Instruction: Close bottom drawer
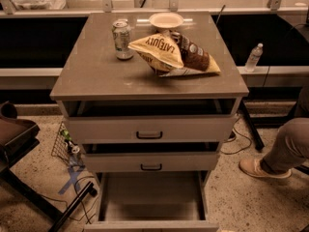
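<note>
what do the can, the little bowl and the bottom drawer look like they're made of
The can looks metal, probably aluminium: shiny rim, printed wall. The bowl is pale and matte with a thin rim, so paper or plastic. The bottom drawer is smooth, even grey inside, perhaps painted metal or laminate; I cannot tell which. The gripper is not in view.
</note>
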You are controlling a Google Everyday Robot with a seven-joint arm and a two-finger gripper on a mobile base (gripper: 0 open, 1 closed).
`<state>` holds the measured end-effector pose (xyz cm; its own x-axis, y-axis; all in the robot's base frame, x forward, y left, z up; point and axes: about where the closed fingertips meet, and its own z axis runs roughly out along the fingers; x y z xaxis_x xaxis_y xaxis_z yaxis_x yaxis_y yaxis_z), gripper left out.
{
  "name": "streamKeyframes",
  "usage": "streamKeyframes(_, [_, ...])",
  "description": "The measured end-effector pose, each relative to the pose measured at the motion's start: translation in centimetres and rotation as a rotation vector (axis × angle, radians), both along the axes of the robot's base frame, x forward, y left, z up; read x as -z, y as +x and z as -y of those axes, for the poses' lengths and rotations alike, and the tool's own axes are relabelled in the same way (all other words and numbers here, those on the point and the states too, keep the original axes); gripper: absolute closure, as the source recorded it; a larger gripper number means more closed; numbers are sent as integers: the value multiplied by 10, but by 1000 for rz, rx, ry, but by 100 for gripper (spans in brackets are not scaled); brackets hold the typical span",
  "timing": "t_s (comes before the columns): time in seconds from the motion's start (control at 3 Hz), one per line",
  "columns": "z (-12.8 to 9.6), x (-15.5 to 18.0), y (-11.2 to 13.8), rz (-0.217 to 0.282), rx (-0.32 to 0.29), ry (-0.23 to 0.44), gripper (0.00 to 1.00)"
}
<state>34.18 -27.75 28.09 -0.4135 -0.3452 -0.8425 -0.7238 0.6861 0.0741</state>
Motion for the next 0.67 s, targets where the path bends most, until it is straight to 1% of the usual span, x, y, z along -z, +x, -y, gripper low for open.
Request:
streamKeyframes(0.33, [-17,44,-16,-81,-15,65,100])
streamKeyframes(0.67, [-19,46,-15,-82,-20,69,100])
